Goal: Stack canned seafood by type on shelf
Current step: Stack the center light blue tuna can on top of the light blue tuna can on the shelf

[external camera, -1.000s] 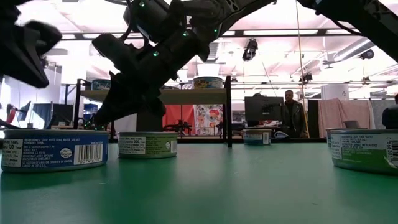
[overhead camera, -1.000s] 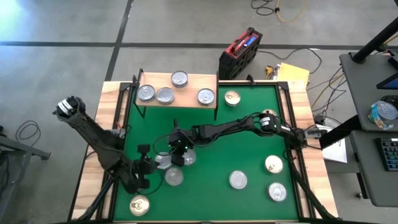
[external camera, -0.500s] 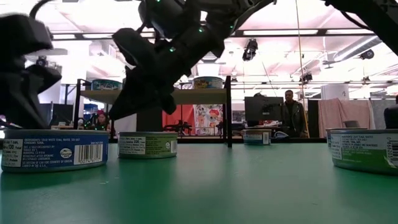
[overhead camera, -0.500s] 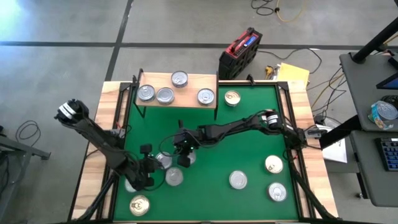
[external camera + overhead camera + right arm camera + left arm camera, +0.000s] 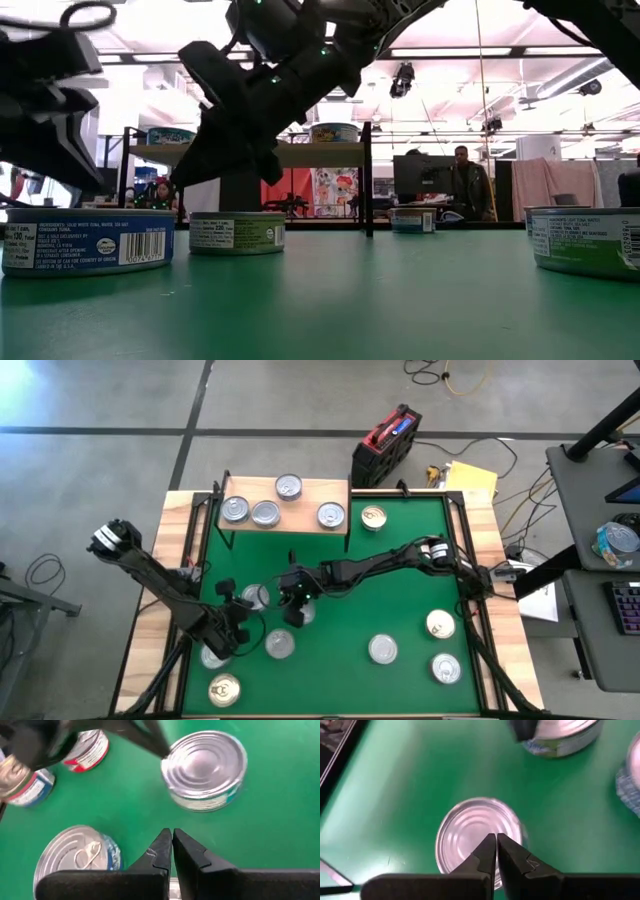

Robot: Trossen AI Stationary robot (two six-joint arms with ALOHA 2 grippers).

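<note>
The shelf (image 5: pixel 312 490), a light-wood board on black legs at the mat's far left, carries several silver-topped tins (image 5: pixel 265 513). More tins lie loose on the green mat (image 5: pixel 400 580). My left gripper (image 5: pixel 496 836), shut, points slanting down at a silver ridged tin (image 5: pixel 470 835) left of the mat's middle (image 5: pixel 255 597). My right gripper (image 5: pixel 171 832), shut, hovers just right of that tin (image 5: pixel 205 770), over the mat and above another tin (image 5: pixel 302 612). A pull-tab tin (image 5: pixel 75 860) stands beside it. My left gripper has its shut fingertips (image 5: pixel 161 751) at the rim of the silver tin's top, coming slanting down from the near left. The tin stands flat on the mat. I cannot tell whether the tips touch it.
Loose tins (image 5: pixel 280 645) stand near the left arm, (image 5: pixel 225 688), at the near right (image 5: pixel 383 650), (image 5: pixel 447 668), (image 5: pixel 440 625), and one gold-topped tin right of the shelf (image 5: pixel 373 517). A person stands in the room beyond the table (image 5: pixel 465 185).
My left gripper has sunk, rolled and swung toward the far side of the mat, bringing its shut tips to the silver tin.
</note>
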